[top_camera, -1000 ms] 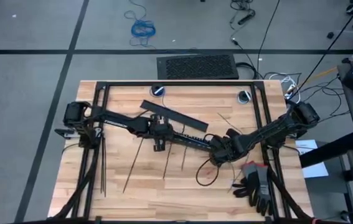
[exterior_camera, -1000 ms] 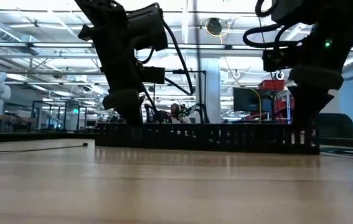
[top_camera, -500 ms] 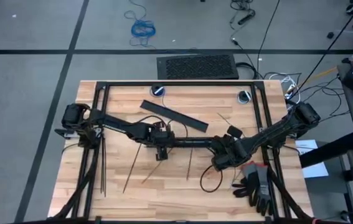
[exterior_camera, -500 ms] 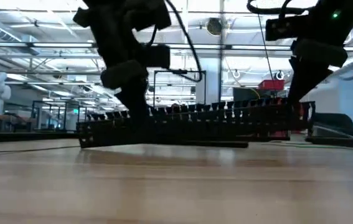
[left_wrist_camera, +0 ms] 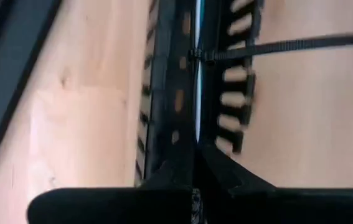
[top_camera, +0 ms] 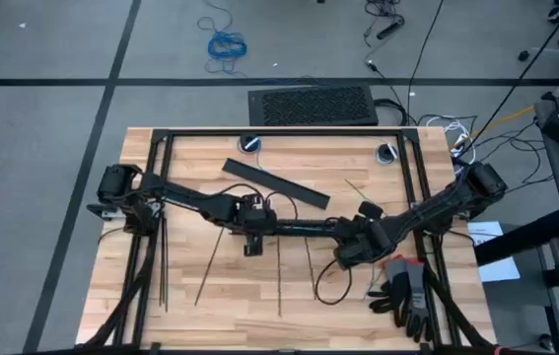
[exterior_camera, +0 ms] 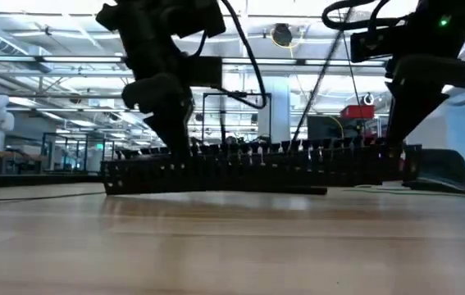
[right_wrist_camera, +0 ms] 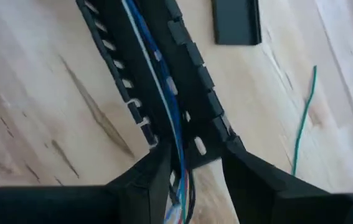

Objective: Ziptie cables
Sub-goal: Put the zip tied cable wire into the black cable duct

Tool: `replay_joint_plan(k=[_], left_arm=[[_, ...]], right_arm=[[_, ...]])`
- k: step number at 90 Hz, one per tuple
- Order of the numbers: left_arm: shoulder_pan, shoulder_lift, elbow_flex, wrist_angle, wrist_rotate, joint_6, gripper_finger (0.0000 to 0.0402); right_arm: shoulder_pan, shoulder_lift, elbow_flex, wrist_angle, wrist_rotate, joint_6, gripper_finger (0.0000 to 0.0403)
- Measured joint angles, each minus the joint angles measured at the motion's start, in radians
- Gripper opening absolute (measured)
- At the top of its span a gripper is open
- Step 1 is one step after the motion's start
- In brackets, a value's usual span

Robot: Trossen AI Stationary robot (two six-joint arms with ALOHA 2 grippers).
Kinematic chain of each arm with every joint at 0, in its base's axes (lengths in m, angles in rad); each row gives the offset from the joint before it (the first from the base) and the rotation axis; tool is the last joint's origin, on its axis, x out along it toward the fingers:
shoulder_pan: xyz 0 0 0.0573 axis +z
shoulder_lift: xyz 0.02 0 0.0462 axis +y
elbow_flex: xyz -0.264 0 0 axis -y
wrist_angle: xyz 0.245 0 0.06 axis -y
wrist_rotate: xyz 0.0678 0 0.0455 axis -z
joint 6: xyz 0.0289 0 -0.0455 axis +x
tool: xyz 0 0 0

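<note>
Mid-frame on the bench [top_camera: 190, 158], the slotted bar [top_camera: 304, 227] hangs between both arms: the left claw [top_camera: 251, 229] is shut inside the channel at the cables, and the right claw [top_camera: 343, 248] grips an end. The cables [right_wrist_camera: 164, 93] lie in its channel, one ziptie [left_wrist_camera: 288, 46] already cinched (spare zipties [top_camera: 210, 261] wait below), so I'd judge more ties remain.

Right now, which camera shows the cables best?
The right wrist view: the cables run blue and pale along the slotted bar toward the right gripper. The left wrist view shows one blue line; the high and low views show none.
</note>
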State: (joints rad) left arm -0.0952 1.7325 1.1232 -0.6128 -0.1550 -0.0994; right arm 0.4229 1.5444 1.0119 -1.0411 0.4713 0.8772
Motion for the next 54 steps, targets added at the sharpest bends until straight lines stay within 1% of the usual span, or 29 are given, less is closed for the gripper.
replay_joint_plan(k=[13, 29, 54], left_arm=[[0.002, 0.000, 0.000, -0.063, -0.006, 0.000, 0.0014], [0.000, 0.000, -0.001, -0.082, -0.006, -0.001, 0.0014], [-0.044, 0.000, -0.001, -0.118, 0.006, -0.020, 0.0014]], right_arm=[[0.000, 0.000, 0.000, -0.016, -0.003, 0.002, 0.0135], [0.000, 0.000, 0.000, -0.018, -0.005, 0.010, 0.0135], [0.000, 0.000, 0.000, -0.028, -0.006, 0.026, 0.0135]])
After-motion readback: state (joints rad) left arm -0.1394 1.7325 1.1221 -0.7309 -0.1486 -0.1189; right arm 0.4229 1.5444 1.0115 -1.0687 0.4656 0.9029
